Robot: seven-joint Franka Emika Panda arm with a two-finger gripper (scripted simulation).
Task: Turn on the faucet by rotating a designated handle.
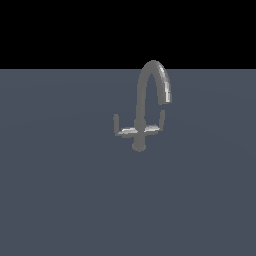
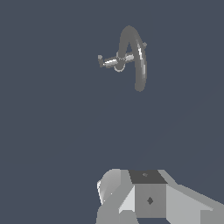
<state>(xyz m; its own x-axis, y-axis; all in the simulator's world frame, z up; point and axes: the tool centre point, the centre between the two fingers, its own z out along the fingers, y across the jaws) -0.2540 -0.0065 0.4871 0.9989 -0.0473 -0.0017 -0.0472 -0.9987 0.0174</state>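
Dark slate desk fills both views, with black beyond its far edge in the exterior view.

Exterior view: the faucet (image 1: 145,107) stands upright toward the far edge of the desk, roughly midway between its side edges. Its spout arches over toward the exterior view's right. Two thin levers leave the stem low down. The handle (image 1: 155,126) you want is the one on the spout's side, its tip turned up. The twin (image 1: 121,128) points the opposite way; leave it alone. No arm appears in this view, so you are judged well clear of the faucet.

Wrist view: the faucet (image 2: 129,54) is seen from above, small and well apart from the hand. The handle (image 2: 133,52) lies partly behind the spout's arch; the twin (image 2: 107,61) shows plainly. Part of the gripper (image 2: 144,199) body is visible at the frame's edge, but the fingers are out of frame, so I cannot tell whether the jaws stand apart or together.

Recommendation: the step in hand appears to be the approach. Come in low beside the upturned tip, clear of the spout, and push sideways around the stem. A high approach risks striking the arch.
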